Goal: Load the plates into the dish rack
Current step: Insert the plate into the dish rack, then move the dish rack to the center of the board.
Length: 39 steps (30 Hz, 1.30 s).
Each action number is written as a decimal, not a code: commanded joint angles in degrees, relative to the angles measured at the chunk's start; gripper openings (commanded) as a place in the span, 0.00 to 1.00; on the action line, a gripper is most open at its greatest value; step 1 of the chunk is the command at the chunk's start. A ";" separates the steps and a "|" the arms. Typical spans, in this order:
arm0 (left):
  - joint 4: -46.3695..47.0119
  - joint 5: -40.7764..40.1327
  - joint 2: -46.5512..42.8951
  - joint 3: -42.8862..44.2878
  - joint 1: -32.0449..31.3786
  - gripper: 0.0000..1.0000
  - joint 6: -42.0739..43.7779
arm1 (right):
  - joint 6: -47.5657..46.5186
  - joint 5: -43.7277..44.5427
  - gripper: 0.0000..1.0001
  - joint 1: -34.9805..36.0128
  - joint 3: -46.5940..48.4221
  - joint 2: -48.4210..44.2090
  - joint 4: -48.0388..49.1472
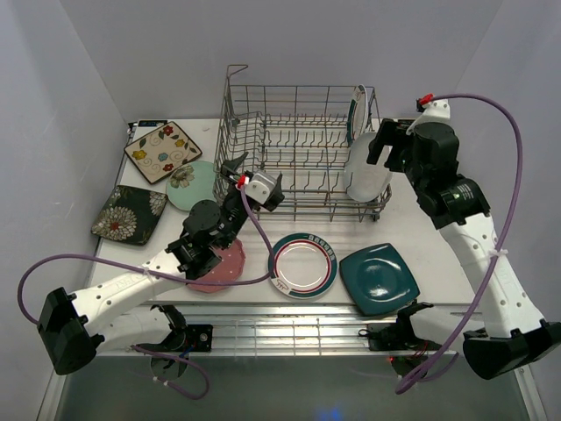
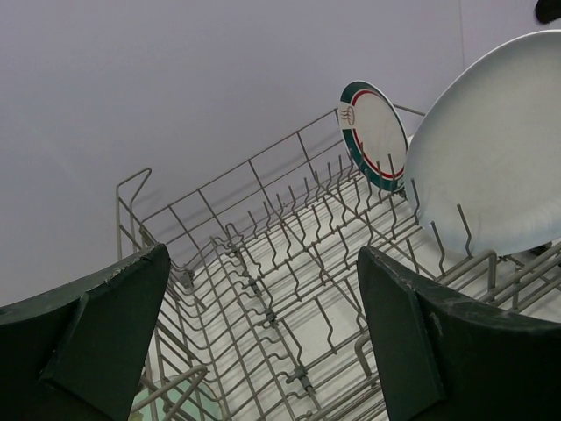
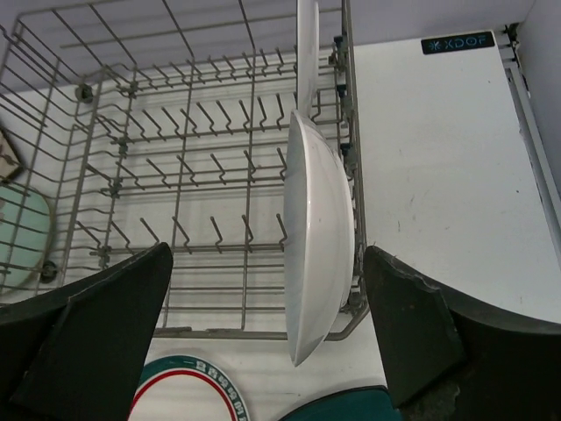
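**A stray nudge could undo the loading**

We see the large grey wire dish rack (image 1: 294,162) holding the white oval plate (image 3: 317,237) upright at its right end, with a teal-and-red-rimmed round plate (image 1: 358,105) behind it. Our right fingers (image 3: 105,324) stand wide apart close to the oval plate, gripping nothing. A sideways brush could tip it off its tines. Our left fingers (image 2: 96,324), equally spread and empty, could snag the rack's wire.

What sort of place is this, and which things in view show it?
Probably a robotics lab bench, not a kitchen: two cabled robot arms, a white table boxed in by plain walls, and a grey metal wire dish rack.
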 commanded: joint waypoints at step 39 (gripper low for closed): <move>-19.91 12.04 6.50 10.60 39.14 0.98 -26.66 | 16.91 5.66 0.59 -1.67 -48.62 -25.58 21.98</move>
